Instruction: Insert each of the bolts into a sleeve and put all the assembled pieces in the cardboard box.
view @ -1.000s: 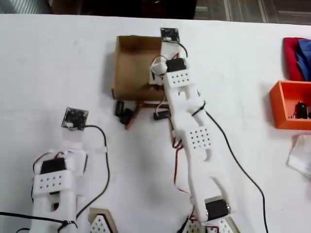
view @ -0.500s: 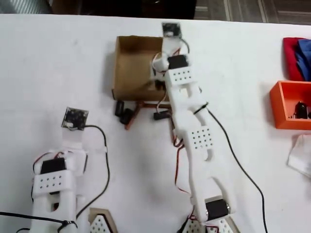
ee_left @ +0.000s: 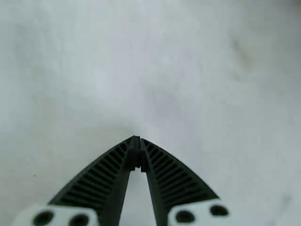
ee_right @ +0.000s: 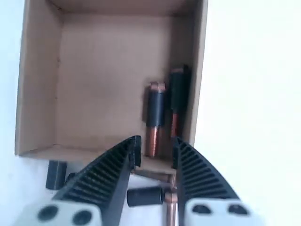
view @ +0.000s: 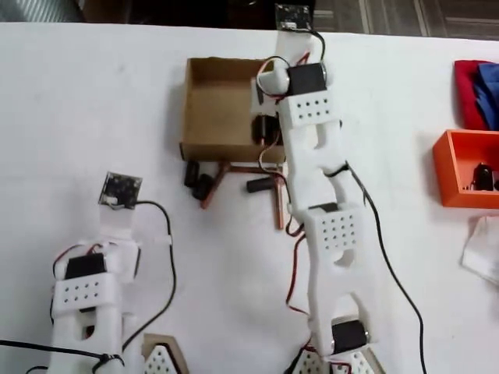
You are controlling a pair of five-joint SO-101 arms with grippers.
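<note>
A white surface (view: 93, 93) carries a cardboard box (view: 210, 109). The right hand (ee_right: 155, 146), spread and empty, hangs over the box's edge. The left hand (ee_left: 135, 143), pressed together, sits well apart from the box. Two assembled pieces (ee_right: 155, 113) lie inside the box. Bolts (view: 278, 209) and sleeves (view: 191, 173) lie just outside it, apparently not yet joined.

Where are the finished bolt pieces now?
In the right wrist view, two assembled pieces lie inside the cardboard box by its right wall, beyond the right gripper.

Brown cardboard box (ee_right: 37, 89), copper bolts (ee_right: 152, 139) in black sleeves (ee_right: 155, 107), white table (view: 78, 101), orange bin (view: 454, 167).
</note>
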